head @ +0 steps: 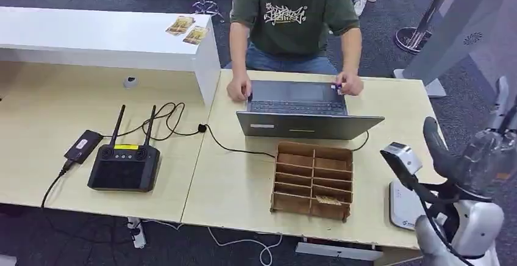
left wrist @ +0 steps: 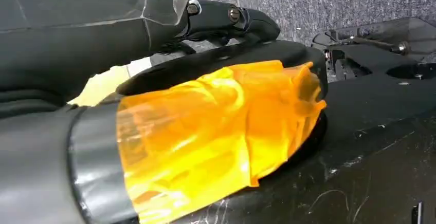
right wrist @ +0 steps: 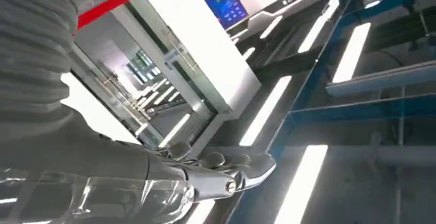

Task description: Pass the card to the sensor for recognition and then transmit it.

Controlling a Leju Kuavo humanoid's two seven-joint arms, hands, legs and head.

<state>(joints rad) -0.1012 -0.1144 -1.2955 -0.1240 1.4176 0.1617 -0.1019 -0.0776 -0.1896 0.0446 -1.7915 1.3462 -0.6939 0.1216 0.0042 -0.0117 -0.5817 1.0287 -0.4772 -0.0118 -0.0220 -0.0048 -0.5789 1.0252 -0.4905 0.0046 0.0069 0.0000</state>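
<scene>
- Table (head: 231, 180): pale wood-grain top. A white counter (head: 91, 37) runs along its far left side.
- Tray (head: 312, 180): brown, box-shaped, made of thin board and split into small rectangular slots. It sits near the front edge of the table.
- Card (head: 327, 200): a flat, pale, printed piece lying in a front slot of the tray. Two similar yellowish cards (head: 188, 30) lie on the white counter, well apart from the tray.
- Sensor (head: 401, 157): a small white and grey boxy head on a dark stalk, part of my right arm. A separate white rounded pad lies (head: 403, 204) at the right end of the table, beside the tray.
- Laptop (head: 302, 108): grey and open, just behind the tray. A person in a green printed T-shirt (head: 286, 10) has both hands on it.
- Black remote controller (head: 125, 165) with two upright antennas on the left of the table. A flat black box (head: 83, 146) sits beside it, with black cable looping across the top.
- Right hand (right wrist: 226, 175): raised by the right table edge, under a clear glossy wrap. In the right wrist view its smooth silver fingers lie straight and close together with nothing in them, pointing at ceiling lights.
- Left hand (left wrist: 226, 21): dark, glossy, wrapped in clear film, next to crinkled orange film. Cannot tell whether its fingers are apart or closed.
</scene>
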